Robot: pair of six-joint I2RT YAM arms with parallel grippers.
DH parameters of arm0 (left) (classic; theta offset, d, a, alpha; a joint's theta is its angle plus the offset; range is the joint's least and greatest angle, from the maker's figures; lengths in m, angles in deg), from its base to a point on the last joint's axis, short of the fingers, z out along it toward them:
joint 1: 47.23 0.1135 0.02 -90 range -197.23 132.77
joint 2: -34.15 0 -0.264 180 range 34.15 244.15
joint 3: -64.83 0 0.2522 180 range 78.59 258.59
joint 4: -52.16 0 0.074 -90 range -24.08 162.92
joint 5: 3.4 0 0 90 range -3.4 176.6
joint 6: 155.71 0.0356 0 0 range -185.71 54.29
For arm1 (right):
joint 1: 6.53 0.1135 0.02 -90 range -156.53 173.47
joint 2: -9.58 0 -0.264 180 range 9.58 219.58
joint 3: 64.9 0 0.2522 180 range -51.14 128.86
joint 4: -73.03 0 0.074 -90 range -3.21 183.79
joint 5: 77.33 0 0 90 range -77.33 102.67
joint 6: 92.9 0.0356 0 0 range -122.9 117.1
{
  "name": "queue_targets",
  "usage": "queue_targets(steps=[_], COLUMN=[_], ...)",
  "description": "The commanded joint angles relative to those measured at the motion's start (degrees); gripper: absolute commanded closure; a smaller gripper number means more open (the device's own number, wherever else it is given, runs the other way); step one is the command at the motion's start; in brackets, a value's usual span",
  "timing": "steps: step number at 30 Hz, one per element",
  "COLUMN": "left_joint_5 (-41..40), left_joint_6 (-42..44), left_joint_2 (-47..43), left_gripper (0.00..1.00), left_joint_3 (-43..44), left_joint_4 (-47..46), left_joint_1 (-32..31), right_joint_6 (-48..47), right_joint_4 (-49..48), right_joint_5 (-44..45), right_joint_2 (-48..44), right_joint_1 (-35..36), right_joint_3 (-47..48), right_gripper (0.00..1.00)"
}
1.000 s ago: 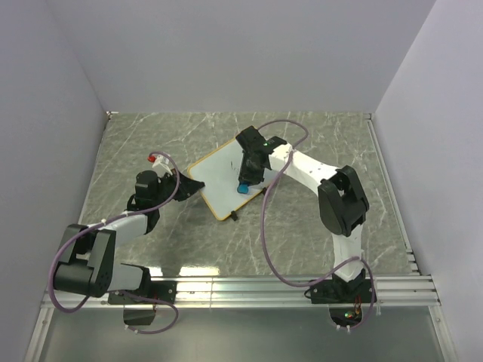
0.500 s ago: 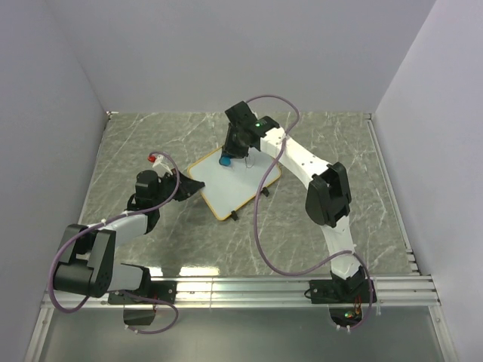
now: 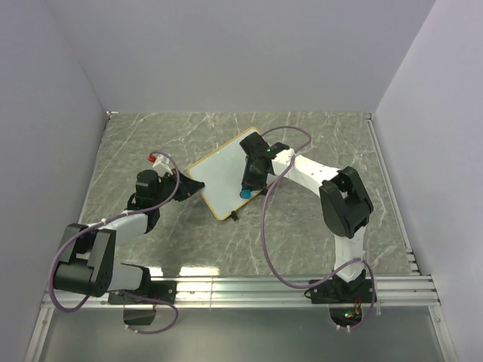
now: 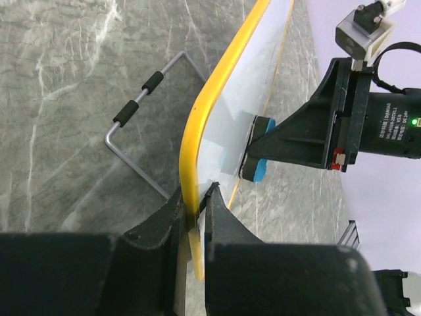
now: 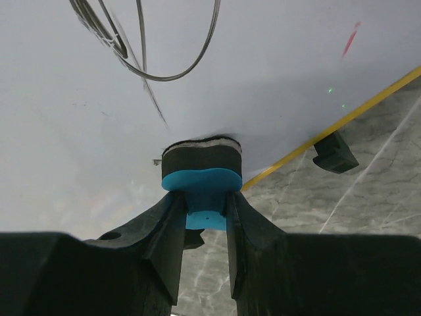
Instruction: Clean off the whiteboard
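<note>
Whiteboard (image 3: 221,173), marbled grey tabletop (image 3: 324,143), lavender walls (image 3: 241,53)

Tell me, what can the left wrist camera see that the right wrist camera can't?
Only the left wrist view shows the left gripper pinching the whiteboard by its frame, and the wire stand behind it. Only the right wrist view shows a small red mark on the board and a black foot at its edge. Both show the board and the right gripper pressing the blue eraser against it.
</note>
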Motion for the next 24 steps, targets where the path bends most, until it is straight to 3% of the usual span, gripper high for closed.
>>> queue_targets(steps=[1,8,11,17,20,24], left_joint_5=[-4.7,-4.17,-4.26,-4.34,-4.0,-3.47], left_joint_6=[5.21,5.03,5.12,5.12,5.03,4.95], left_joint_2=[2.61,3.05,2.61,1.65,1.56,1.47], left_gripper=[1.0,1.0,1.0,1.0,1.0,1.0], left_joint_3=[-0.34,-0.34,-0.26,0.09,0.27,0.62], left_joint_4=[6.39,6.03,6.73,7.44,7.88,8.32], left_joint_1=[-0.5,-0.42,-0.42,-0.42,-0.42,-0.42], right_joint_6=[0.23,-0.03,0.32,1.28,2.51,5.59], right_joint_4=[-0.36,2.19,3.16,4.47,4.04,-1.66], right_joint_5=[3.0,3.7,4.23,4.06,3.44,2.04], right_joint_2=[2.03,5.01,6.68,10.02,9.42,4.68], right_joint_1=[-0.17,-0.52,-1.04,-2.19,-2.98,-4.12], right_joint_3=[-1.52,11.65,21.39,28.63,26.1,10.03], right_gripper=[1.0,1.0,1.0,1.0,1.0,1.0])
